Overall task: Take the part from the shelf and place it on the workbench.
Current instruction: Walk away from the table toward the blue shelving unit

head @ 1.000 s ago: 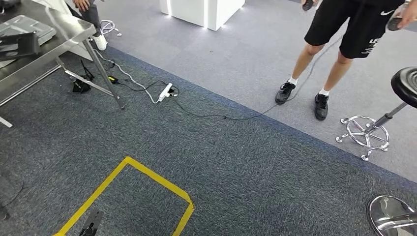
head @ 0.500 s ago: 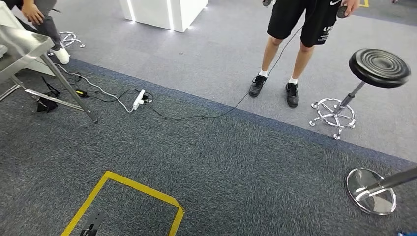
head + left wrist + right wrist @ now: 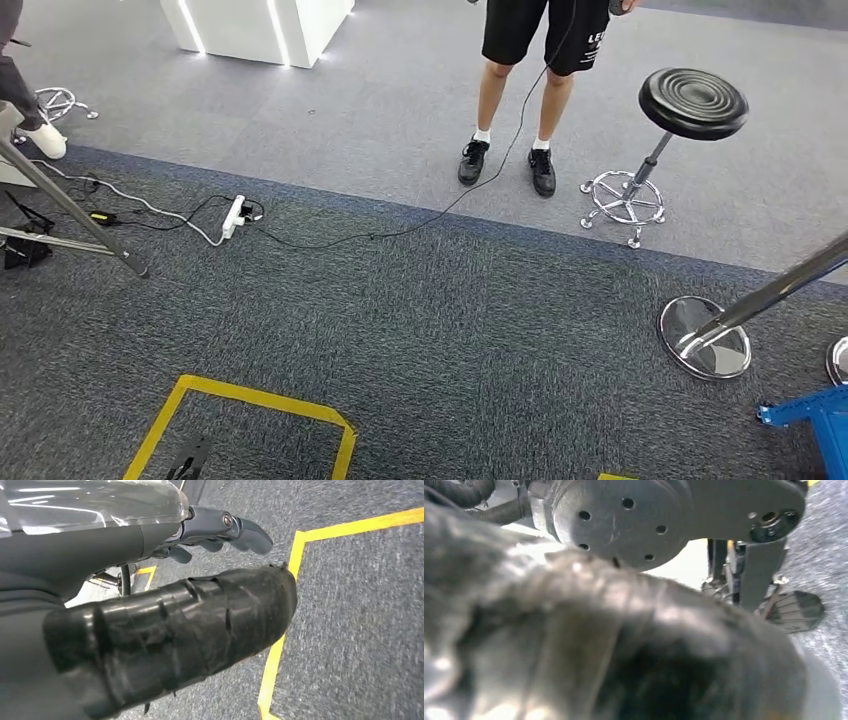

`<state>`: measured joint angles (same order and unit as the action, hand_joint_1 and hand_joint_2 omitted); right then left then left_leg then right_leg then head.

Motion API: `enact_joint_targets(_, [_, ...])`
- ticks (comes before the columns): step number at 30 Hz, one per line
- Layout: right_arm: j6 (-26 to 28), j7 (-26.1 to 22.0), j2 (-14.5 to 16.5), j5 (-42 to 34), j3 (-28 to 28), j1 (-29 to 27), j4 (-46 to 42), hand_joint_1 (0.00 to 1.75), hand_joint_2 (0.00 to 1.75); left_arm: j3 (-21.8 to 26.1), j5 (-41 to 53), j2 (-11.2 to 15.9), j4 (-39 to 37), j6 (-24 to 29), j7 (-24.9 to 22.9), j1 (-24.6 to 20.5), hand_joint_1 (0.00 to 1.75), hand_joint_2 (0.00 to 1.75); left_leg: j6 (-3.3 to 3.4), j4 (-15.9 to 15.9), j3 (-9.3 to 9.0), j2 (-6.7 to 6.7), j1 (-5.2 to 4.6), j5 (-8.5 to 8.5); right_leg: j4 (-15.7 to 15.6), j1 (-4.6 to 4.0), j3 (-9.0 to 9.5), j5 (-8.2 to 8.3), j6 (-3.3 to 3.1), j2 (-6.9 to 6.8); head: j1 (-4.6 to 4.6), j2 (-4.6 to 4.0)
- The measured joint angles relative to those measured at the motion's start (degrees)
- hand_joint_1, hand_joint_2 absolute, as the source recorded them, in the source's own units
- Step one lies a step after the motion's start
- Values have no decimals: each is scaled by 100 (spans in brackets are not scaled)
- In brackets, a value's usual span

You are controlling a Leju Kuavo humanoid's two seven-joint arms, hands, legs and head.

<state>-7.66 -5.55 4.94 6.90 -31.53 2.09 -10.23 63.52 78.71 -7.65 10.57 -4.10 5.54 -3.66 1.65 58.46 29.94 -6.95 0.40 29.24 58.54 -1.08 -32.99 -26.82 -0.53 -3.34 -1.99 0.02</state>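
Rough grey carpet (image 3: 420, 330); stool (image 3: 692, 103) base shiny chrome.

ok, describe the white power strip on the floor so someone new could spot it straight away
Start at the border where the dark carpet meets the lighter grey carpet, and follow it toward the metal table legs. The power strip lies just inside the dark side, with black and white cables running into it. It is the only white bar-shaped thing lying on the dark carpet.

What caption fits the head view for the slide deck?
Head view while walking: grey carpet with yellow floor tape, a power strip, a black stool, and a person standing nearby.
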Motion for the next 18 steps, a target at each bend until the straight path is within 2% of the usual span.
enact_joint_targets(1, [-22,-34,5,17,1,-5,0,0,0,1,4,-5,-1,-6,-5,-9,0,0,-29,6,-18,27,9,21,-50,12,23,26,-23,60,-3,0])
enact_joint_targets(3, [-51,-77,19,45,5,4,1,0,0,2,18,-13,-1,-16,-9,-12,0,0,-75,223,44,288,23,196,-164,57,88,92,-84,186,-12,0])
enact_joint_targets(4, [-53,-84,25,54,7,13,1,0,0,2,27,-9,-1,-20,-8,-4,0,0,-88,501,168,467,31,362,-192,75,103,114,-102,247,-20,0])
enact_joint_targets(5, [-52,-86,27,59,9,23,1,0,0,2,34,-4,-1,-23,-7,7,0,0,-96,861,341,581,32,547,-195,81,97,122,-118,319,-24,0])
enact_joint_targets(6, [-47,-85,28,61,9,30,2,0,0,2,40,1,-1,-27,-2,17,0,0,-108,1219,522,631,34,687,-184,82,85,125,-124,400,-29,0])
enact_joint_targets(7, [-37,-81,30,62,10,30,2,0,0,2,44,6,-1,-30,7,25,0,0,-119,1458,653,648,35,732,-167,82,76,122,-123,487,-30,0])
enact_joint_targets(8, [-23,-72,31,62,10,28,2,0,0,2,44,9,-1,-32,20,27,0,0,-127,1502,695,653,39,661,-146,84,71,117,-117,575,-30,0])
enact_joint_targets(9, [0,-57,31,62,10,25,3,0,0,2,45,9,-1,-37,37,26,0,0,-132,1326,633,666,44,486,-119,89,68,108,-105,661,-29,0])
enact_joint_targets(10, [23,-37,31,63,10,24,4,0,0,2,46,10,-1,-43,55,24,0,0,-134,978,487,724,56,255,-85,97,65,92,-85,742,-30,0])
enact_joint_targets(11, [47,-13,31,63,10,25,5,0,0,2,47,10,-2,-53,72,23,0,0,-137,617,335,858,68,90,-39,101,48,72,-56,819,-28,0])
enact_joint_targets(12, [67,12,31,63,10,28,7,0,0,2,48,11,-3,-63,91,23,0,0,-126,333,220,966,75,-23,12,104,20,52,-23,888,-27,0])
enact_joint_targets(13, [81,33,31,63,10,27,8,0,0,2,49,11,-5,-71,106,19,0,0,-111,167,155,1050,74,-66,51,109,-15,41,11,948,-26,0])
enact_joint_targets(14, [92,50,31,63,10,20,10,0,0,2,49,11,-7,-77,118,14,0,0,-85,125,144,1078,62,-48,72,114,-49,41,47,1003,-24,0])
enact_joint_targets(16, [110,76,27,62,10,-7,14,0,0,2,50,10,-8,-78,128,-6,0,0,-9,94,133,950,49,-78,73,131,-89,55,110,1061,-23,0])
enact_joint_targets(18, [125,94,25,62,10,-22,18,0,0,2,50,8,-8,-77,131,-9,0,0,75,32,111,822,61,-109,249,124,-185,-55,159,837,-8,0])
